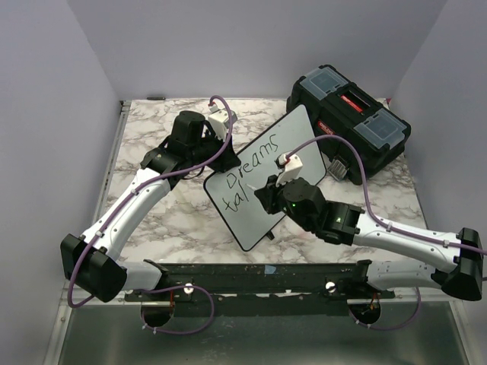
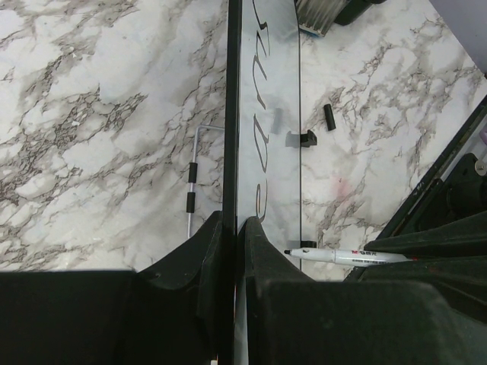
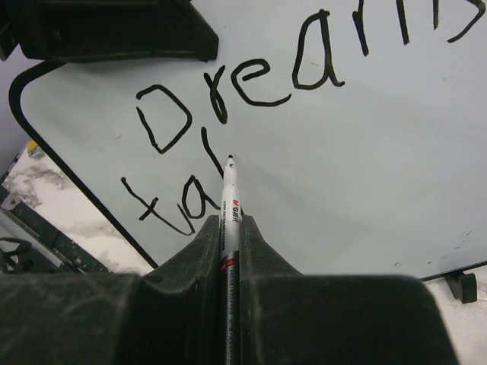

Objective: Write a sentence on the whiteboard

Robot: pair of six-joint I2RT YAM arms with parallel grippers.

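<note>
Right wrist shows my right hand clamped on the marker, tip ahead by the unfinished sentence, so I'd stroke lightly while my left hand pinches the whiteboard rim.

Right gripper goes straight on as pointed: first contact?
The right gripper leads with its clamped white black-tipped marker, so that tip meets the flat white black-rimmed whiteboard first, beside the black letters; it may already touch.
</note>
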